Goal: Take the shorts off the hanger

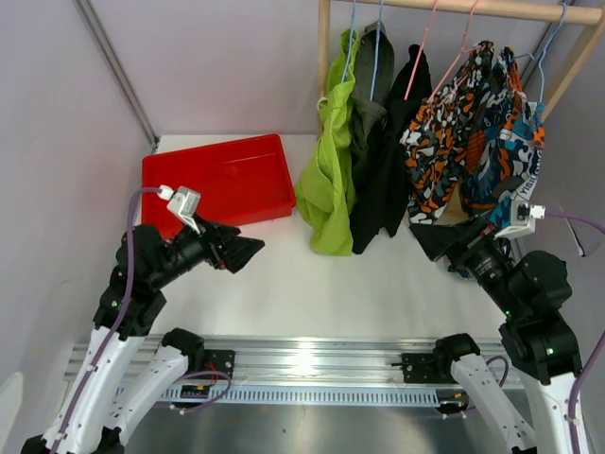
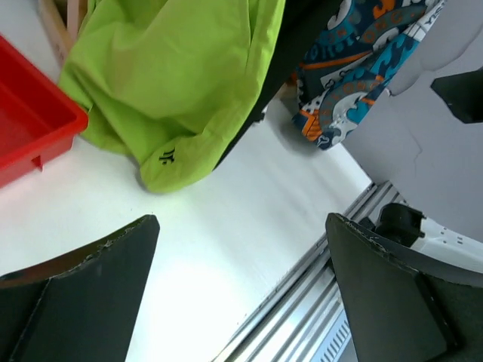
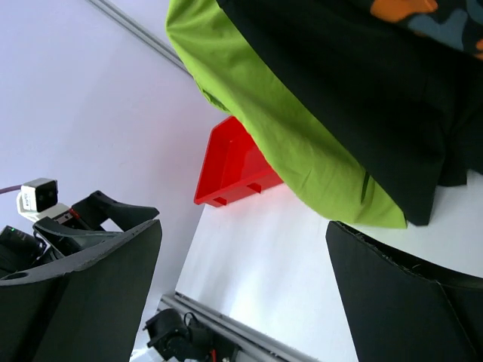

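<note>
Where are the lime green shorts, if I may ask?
Top view: the lime green shorts hang leftmost, between the red tray and the grey-olive shorts.

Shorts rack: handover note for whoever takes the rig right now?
Left gripper: jaws open, holding nothing, low over the table beside the red tray.
Right gripper: jaws open, holding nothing, just below the patterned pairs.
Shorts: lime green pair, dark grey-olive pair, black pair, orange-black-white pair and teal-orange-white pair all hang from the wooden rail.
Done: nothing; none taken down.
Left: all five to take off.
</note>
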`<state>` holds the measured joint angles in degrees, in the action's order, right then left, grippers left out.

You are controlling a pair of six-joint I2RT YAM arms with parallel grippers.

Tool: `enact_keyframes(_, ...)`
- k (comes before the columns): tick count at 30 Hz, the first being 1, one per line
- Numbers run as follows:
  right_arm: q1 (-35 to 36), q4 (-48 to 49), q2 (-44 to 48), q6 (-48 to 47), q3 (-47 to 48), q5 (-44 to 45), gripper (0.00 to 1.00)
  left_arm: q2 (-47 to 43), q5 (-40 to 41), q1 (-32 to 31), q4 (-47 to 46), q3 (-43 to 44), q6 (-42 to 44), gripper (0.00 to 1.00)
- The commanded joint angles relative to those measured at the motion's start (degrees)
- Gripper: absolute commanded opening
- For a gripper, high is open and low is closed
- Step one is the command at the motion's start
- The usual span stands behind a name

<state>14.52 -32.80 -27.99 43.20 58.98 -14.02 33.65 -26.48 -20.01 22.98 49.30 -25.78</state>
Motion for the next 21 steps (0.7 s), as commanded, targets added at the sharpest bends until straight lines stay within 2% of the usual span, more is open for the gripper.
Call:
enact_keyframes(1,0.2,-4.8,3.7,1.4,3.2,-0.2,0.99,-2.0,1.7,-0.3,8.1,4.8,1.2,0.99)
enact_keyframes(6,0.1,-5.5,4.0,0.1,8.8,2.5,1.00,-4.2,4.5,-1.3,13.8,9.7,2.6,0.99)
enact_keyframes(8,0.1,-7.7,1.3,-1.8,16.2,5.7,0.99,-4.6,6.0,-1.3,13.6,10.6,2.0,0.99)
enact_keyframes(12,0.4,-13.9,-9.3,-8.5,31.5,18.0,1.00,-6.0,7.1,-1.3,12.1,9.5,0.8,0.99)
enact_keyframes(14,0.7,-16.6,-17.7,-13.3,40.3,24.7,0.99,-7.0,8.4,-1.3,12.6,8.8,1.9,0.99)
enact_keyframes(16,0.9,-17.4,-25.3,-17.1,45.1,30.2,1.00,-7.8,9.9,-1.3,13.6,8.1,3.0,0.99)
enact_keyframes(21,-0.6,-11.2,-36.5,-23.3,53.7,36.3,1.00,-9.8,10.7,-1.3,12.1,1.9,5.4,0.99)
